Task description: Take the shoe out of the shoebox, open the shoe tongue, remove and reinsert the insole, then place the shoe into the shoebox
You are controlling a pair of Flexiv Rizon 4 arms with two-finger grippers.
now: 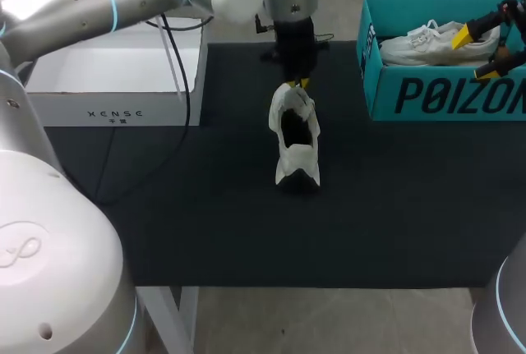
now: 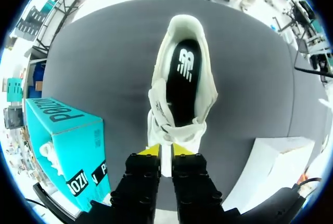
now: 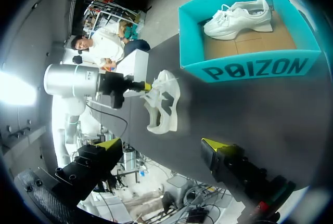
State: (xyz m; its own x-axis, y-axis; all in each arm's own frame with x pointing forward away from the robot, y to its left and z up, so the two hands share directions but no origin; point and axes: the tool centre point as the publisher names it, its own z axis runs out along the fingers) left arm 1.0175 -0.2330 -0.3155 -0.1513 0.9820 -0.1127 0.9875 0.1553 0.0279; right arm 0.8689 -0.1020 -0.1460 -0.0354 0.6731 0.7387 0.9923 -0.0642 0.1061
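Observation:
A white shoe (image 1: pixel 296 136) stands on the black mat (image 1: pixel 205 206) at mid-table, toe pointing at my left arm and heel toward the table's front edge. My left gripper (image 1: pixel 294 83) is slightly open over the laces, just short of the tongue (image 2: pixel 166 154). Ahead of the left gripper (image 2: pixel 167 151), the shoe (image 2: pixel 182 78) shows its black insole (image 2: pixel 182 86). My right gripper (image 1: pixel 477 54) hangs open over the teal shoebox (image 1: pixel 444 95), above a second white shoe (image 1: pixel 436 42). In the right wrist view the right gripper (image 3: pixel 162 144) holds nothing; the shoe (image 3: pixel 164 107) and the shoebox (image 3: pixel 250 68) lie ahead.
A white open box (image 1: pixel 115 83) stands at the back left of the mat, with a black cable (image 1: pixel 185 99) hanging in front of it. The teal shoebox (image 2: pixel 67 141) is at the back right corner. Bare mat lies in front of the shoe.

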